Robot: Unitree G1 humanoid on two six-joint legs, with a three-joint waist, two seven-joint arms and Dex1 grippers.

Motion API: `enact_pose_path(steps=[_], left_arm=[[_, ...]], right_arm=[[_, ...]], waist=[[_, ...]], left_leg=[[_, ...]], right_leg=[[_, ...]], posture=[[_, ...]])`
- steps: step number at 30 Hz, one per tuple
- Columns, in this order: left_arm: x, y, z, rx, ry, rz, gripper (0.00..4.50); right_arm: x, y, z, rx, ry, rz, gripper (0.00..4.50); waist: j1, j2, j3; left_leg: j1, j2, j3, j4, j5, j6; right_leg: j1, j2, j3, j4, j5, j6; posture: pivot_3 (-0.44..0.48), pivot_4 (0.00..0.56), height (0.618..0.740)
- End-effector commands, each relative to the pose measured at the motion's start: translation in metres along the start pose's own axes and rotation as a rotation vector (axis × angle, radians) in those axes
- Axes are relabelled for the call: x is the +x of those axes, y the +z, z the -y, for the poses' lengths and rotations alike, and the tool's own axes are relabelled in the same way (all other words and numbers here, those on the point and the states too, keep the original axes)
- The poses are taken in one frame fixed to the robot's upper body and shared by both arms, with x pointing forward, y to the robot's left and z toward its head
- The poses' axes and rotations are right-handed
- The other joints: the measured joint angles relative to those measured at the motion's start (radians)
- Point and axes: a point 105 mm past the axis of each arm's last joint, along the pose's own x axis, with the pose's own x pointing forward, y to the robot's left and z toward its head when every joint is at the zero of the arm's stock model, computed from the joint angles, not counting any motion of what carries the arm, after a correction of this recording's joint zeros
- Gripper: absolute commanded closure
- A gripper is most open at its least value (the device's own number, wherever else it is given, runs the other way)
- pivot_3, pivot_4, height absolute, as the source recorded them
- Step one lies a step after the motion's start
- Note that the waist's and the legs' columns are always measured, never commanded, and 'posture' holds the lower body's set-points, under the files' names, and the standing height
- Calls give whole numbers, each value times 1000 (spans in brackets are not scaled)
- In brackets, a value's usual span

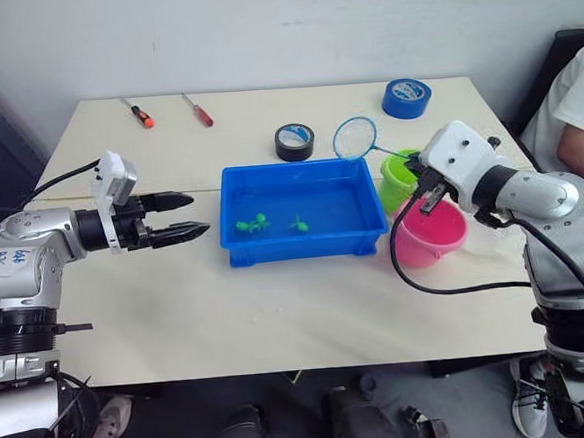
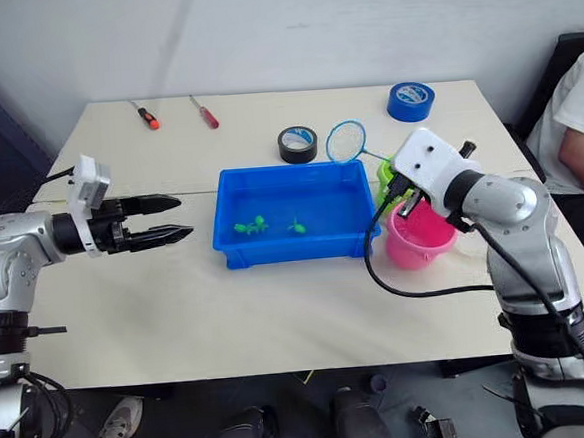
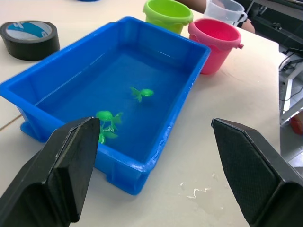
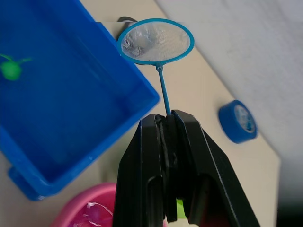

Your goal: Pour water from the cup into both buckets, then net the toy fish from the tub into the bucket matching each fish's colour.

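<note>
The blue tub [image 1: 298,166] sits mid-table with green toy fish [image 1: 251,223] lying in its water. To its right stand the lime green bucket [image 1: 397,178] and, nearer me, the pink bucket [image 1: 432,237]. Behind the buckets in the left wrist view is the clear cup [image 3: 226,10]. My right gripper [image 1: 426,196] hovers over the buckets, shut on the thin handle of the net [image 1: 354,137]. The net's blue hoop hangs above the tub's far right corner. My left gripper [image 1: 199,211] is open and empty, held left of the tub and pointing at it.
A black tape roll [image 1: 295,141] lies behind the tub and a blue tape roll [image 1: 406,98] at the far right. Two screwdrivers [image 1: 140,114] rest at the far left. A seated person's arm [image 1: 581,119] is at the right table edge.
</note>
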Motion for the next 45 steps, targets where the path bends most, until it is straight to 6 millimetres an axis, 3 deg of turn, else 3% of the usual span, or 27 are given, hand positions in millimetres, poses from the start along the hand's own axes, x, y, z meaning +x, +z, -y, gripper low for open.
enact_pose_path(steps=[1, 5, 10, 18, 22, 27, 32, 45], left_arm=[[-3, 11, 9, 47, -41, 9, 378], [-2, 8, 15, 38, -56, 7, 378], [-2, 4, 22, 29, -76, -2, 378], [-3, -2, 25, 40, -67, -23, 378], [-4, -1, 26, 42, -53, -12, 378], [-7, -1, 26, 44, -35, -9, 378], [-8, 0, 26, 48, -20, -2, 378], [-5, 12, 13, 110, 22, 75, 378]], right_arm=[[2, 5, -3, 18, 67, -2, 4500], [9, -6, -23, -124, 222, -104, 4500], [20, -16, -30, -243, 283, -168, 4500], [41, -22, -49, -257, 359, -188, 4500], [50, -20, -62, -207, 402, -178, 4500], [59, -11, -77, 27, 437, -134, 4500], [59, -1, -71, 236, 407, -105, 4500], [43, 17, -52, 395, 345, -25, 4500]], waist=[[-1, 0, 0], [-1, 0, 0], [-6, 0, 0], [-6, 0, 0], [-6, 0, 0], [-8, 0, 0], [-4, 0, 0], [-6, 0, 0]], left_leg=[[0, 0, 0, 0, 0, 0], [0, 0, 0, -1, 0, 0], [0, 0, 1, -1, -1, 1], [0, 0, 1, -1, -1, 1], [0, 0, 1, -1, -1, 1], [-1, 0, 0, -1, -1, 1], [-1, 0, -1, -1, -1, 1], [-2, -1, -1, -3, -1, 1]], right_leg=[[0, 0, 0, 0, 0, 0], [0, 0, 0, 0, 0, 0], [-1, 0, 1, 0, 0, 0], [-2, 1, 2, 0, 0, 0], [-2, 0, 2, 0, 0, 0], [-2, 0, 2, 0, 0, 0], [-2, -1, 1, 0, 0, -1], [-3, -1, 1, -1, 0, -1]], posture=[[0, 150, 734], [0, 150, 734], [0, 150, 734], [0, 150, 734], [0, 150, 734], [0, 150, 734], [0, 150, 734], [0, 150, 734]])
